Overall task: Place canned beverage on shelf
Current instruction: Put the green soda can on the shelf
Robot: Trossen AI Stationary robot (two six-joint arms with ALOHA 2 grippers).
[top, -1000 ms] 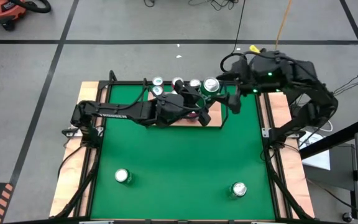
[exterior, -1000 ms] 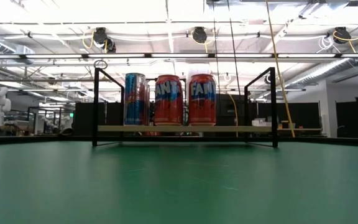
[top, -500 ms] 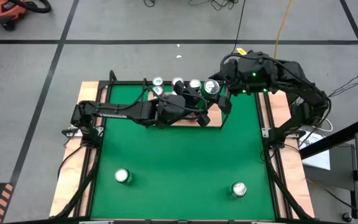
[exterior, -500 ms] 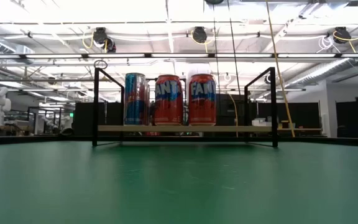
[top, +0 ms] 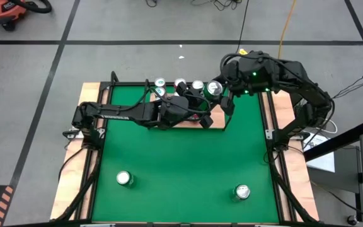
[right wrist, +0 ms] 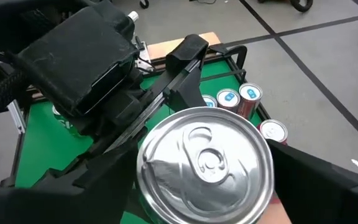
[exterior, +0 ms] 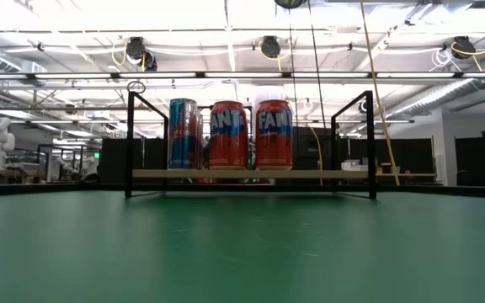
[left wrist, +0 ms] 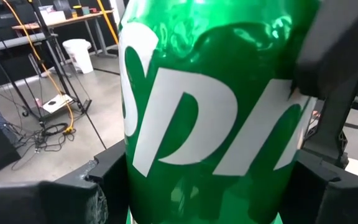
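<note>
The left hand (top: 205, 107) is clamped on a glossy green cylindrical can (top: 213, 87).

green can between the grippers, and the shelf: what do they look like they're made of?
Green can: looks like thin metal, probably aluminium; glossy printed green wall with reflections, bare silvery lid with pull tab.
Shelf: light board, apparently wood or a wood-look laminate, pale matte edge; thin black rails at the sides look like painted or coated metal rod.
</note>
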